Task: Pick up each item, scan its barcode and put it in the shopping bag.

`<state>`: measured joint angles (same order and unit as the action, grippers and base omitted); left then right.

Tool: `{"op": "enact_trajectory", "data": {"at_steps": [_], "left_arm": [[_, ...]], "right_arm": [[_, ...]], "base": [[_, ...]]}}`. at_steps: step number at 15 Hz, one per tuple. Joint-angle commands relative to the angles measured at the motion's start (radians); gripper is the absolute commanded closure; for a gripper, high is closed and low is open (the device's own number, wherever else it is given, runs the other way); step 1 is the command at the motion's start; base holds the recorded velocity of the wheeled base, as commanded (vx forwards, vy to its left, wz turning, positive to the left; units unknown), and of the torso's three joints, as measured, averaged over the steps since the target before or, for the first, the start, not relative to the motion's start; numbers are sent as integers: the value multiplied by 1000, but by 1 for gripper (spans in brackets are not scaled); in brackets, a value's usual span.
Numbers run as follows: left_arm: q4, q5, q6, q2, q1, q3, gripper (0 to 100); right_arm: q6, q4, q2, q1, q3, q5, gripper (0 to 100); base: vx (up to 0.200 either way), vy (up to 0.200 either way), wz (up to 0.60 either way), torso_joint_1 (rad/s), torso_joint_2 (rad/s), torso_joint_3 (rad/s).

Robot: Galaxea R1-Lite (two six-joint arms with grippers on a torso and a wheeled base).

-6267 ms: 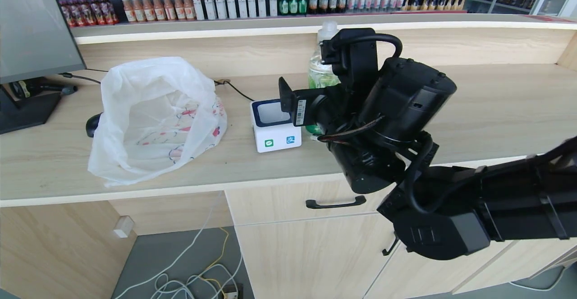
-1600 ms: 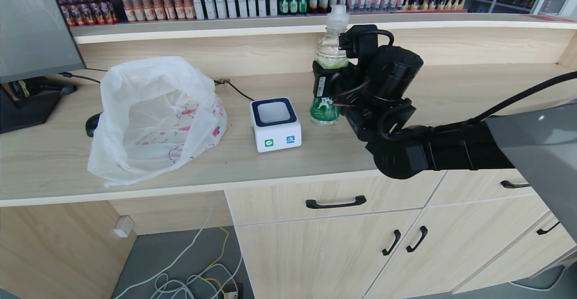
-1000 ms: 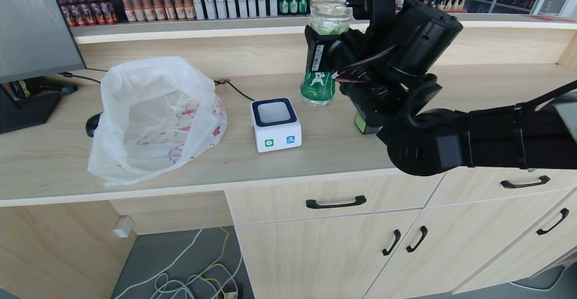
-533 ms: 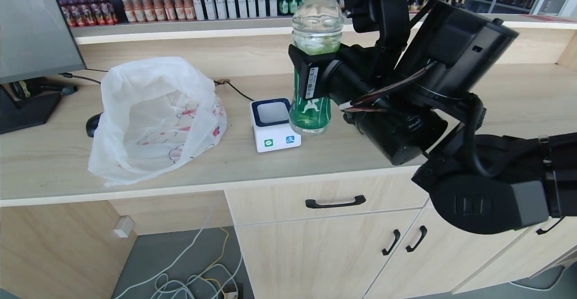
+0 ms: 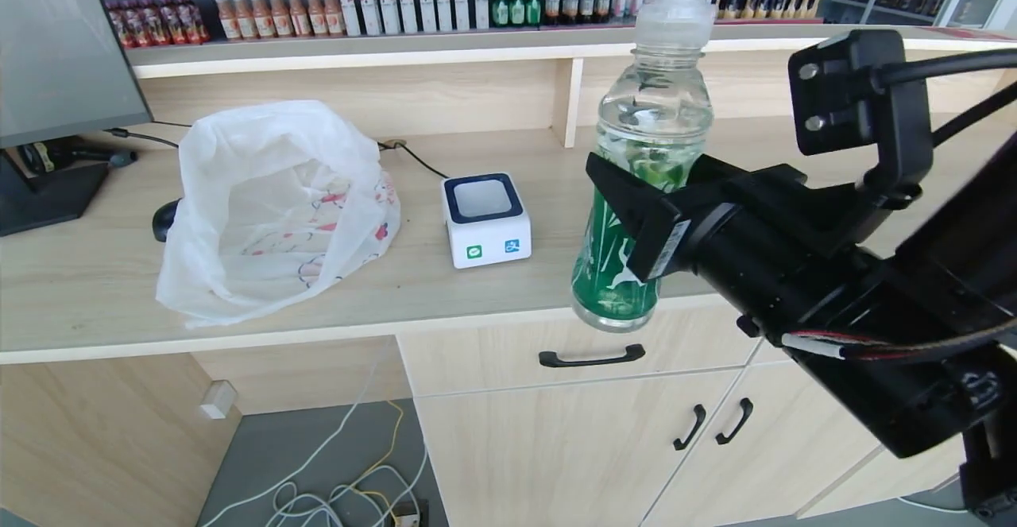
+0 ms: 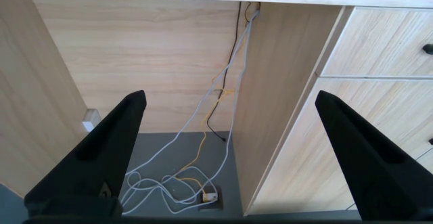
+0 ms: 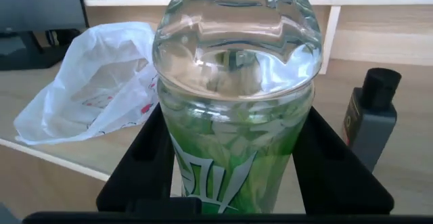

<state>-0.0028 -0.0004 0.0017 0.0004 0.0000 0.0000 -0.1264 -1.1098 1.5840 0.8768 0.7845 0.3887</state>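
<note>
We see a clear plastic bottle (image 5: 653,114) with a green label and pale cap, upright, gripped in the right hand (image 5: 639,201) above the surface's front edge, right of the white barcode scanner (image 5: 485,219) and nearer us. The white shopping bag (image 5: 274,209) lies open-mouthed on the surface, left of the scanner.

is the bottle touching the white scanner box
Apart. In the head view the bottle, held by the right gripper, hangs clear of the scanner box, with bare counter between them.
</note>
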Motion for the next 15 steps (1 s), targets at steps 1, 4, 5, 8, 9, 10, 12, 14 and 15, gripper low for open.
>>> {"op": "enact_trajectory", "data": {"at_steps": [1, 4, 5, 8, 9, 10, 12, 14, 15], "left_arm": [[0, 0, 0, 0, 0, 0, 0], [0, 0, 0, 0, 0, 0, 0], [0, 0, 0, 0, 0, 0, 0], [0, 0, 0, 0, 0, 0, 0], [0, 0, 0, 0, 0, 0, 0], [0, 0, 0, 0, 0, 0, 0], [0, 0, 0, 0, 0, 0, 0], [0, 0, 0, 0, 0, 0, 0], [0, 0, 0, 0, 0, 0, 0]], "right_arm": [[68, -2, -90, -13, -74, -10, 100], [175, -2, -131, -122, -96, -238, 100], [208, -2, -142, -180, -114, -343, 100], [289, -7, -153, -329, -154, -585, 100], [318, -16, -151, -343, -156, -617, 100], [356, -30, -153, -346, -156, -633, 100], [366, -50, -154, -335, -168, -645, 100], [358, -67, -154, -300, -206, -660, 100], [335, -67, -153, -271, -220, -660, 100]], "base": [[0, 0, 0, 0, 0, 0], [0, 0, 0, 0, 0, 0], [0, 0, 0, 0, 0, 0], [0, 0, 0, 0, 0, 0], [0, 0, 0, 0, 0, 0], [0, 0, 0, 0, 0, 0], [0, 0, 0, 0, 0, 0], [0, 0, 0, 0, 0, 0], [0, 0, 0, 0, 0, 0]]}}
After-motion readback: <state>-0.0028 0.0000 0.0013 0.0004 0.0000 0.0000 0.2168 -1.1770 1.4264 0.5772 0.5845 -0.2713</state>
